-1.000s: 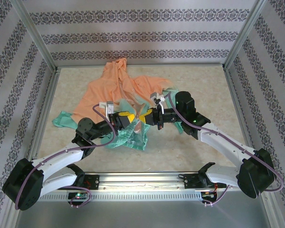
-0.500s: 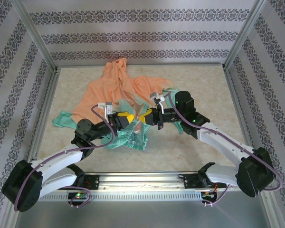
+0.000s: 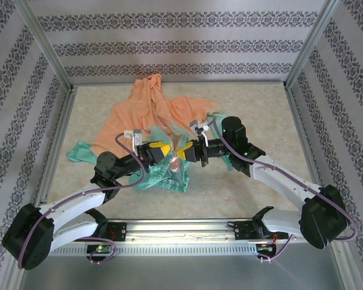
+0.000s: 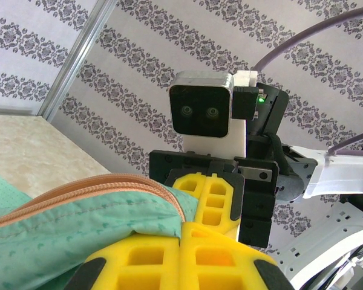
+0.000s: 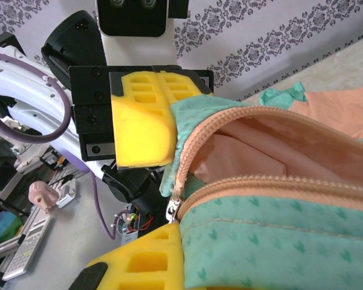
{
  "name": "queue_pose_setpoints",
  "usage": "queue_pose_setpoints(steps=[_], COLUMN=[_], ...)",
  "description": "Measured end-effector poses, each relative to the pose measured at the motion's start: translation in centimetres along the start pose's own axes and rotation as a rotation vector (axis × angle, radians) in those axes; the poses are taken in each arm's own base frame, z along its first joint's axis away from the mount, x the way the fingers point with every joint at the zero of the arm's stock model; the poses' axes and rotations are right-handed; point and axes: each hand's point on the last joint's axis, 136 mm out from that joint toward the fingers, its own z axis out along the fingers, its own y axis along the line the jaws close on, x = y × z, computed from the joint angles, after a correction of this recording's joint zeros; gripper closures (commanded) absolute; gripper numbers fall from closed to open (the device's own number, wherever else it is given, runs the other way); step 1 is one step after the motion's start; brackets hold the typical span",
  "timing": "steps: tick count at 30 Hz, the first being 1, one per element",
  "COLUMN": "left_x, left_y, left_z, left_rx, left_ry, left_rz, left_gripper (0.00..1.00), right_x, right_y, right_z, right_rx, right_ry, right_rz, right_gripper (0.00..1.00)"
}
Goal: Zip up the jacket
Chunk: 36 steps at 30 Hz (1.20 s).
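L hand clamped on jacket mint hem | R hand at its 3 o'clock, gripping hem by zip slider

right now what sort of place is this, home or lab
Probably a robot test cell, not a home: wallpapered panels in a metal frame box in a table, and a left arm and right arm bolted to a rail handle a jacket.

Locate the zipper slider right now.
Right wrist view, lower left of centre: the zipper slider sits where the jacket's two orange tooth rows meet, just above the near yellow finger.
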Motion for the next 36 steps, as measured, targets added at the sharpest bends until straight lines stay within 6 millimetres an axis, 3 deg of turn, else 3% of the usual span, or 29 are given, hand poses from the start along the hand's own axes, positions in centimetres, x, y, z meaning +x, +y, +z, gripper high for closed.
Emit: queue_pose_setpoints(steps=[36], left_x=[-0.02], left_y=[0.06], left_z=[0.21], left_rx=[0.011], left_ry=[-0.006], left_rz=[-0.035], left_gripper=[1.0], right_x=[-0.08], right_y=[-0.45], right_z=[0.0], right_rx=[0.023], right_ry=[-0.011], right_rz=[-0.019], right_gripper=[1.0])
